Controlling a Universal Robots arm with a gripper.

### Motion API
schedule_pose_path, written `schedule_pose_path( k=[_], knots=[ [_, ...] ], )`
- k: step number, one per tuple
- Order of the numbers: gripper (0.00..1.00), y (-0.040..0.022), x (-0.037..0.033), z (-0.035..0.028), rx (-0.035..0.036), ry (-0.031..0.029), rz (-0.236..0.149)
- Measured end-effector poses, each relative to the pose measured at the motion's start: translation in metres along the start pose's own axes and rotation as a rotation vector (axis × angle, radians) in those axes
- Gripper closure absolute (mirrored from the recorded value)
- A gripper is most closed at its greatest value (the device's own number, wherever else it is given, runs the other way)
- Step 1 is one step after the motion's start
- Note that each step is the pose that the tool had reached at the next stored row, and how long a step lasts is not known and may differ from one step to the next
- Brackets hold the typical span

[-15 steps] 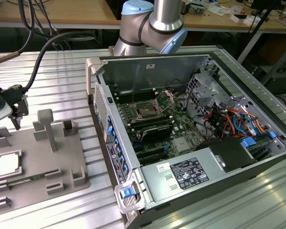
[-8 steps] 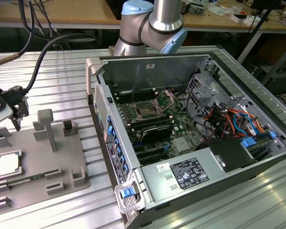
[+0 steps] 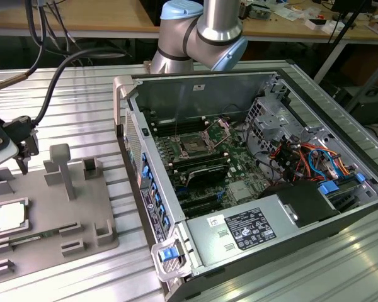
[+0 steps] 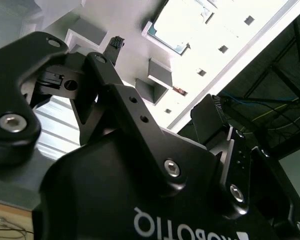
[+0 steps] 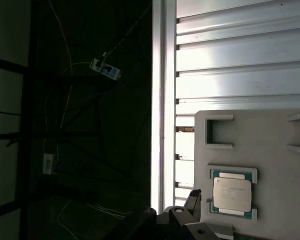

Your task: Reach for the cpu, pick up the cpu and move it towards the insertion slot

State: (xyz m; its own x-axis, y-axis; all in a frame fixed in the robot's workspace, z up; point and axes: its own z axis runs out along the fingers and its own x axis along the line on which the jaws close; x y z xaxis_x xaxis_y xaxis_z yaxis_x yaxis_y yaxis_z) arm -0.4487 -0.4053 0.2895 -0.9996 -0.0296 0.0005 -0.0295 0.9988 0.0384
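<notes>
Cpu (image 3: 9,217) lies flat in a square recess of the grey tray (image 3: 82,214), at the exterior view's lower left, well apart from the insertion slot (image 3: 194,146) inside the open computer case (image 3: 195,91). The tray rests on a ribbed metal surface (image 3: 75,88). A bare strip of that surface separates tray from case, and the tray's upright post (image 3: 62,168) stands on that side. The first wrist view shows the tray's edge lying near the surface's edge, with dark cables beyond. There the cpu has a silvery-white top and a thin green rim, square to its recess; the second wrist view washes it out in glare. The pincer (image 3: 16,160) hangs above the tray near the exterior view's left edge, clear of the cpu. In the second wrist view its fingers (image 4: 208,117) are spread wide apart, holding nothing.
</notes>
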Motion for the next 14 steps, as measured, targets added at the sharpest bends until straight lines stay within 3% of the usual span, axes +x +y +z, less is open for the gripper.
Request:
schedule_pose_path(
  k=[14],
  knots=[
    [0.17, -0.0002, 0.0000, 0.0058, 0.0000, 0.0000, 0.000]
  ],
)
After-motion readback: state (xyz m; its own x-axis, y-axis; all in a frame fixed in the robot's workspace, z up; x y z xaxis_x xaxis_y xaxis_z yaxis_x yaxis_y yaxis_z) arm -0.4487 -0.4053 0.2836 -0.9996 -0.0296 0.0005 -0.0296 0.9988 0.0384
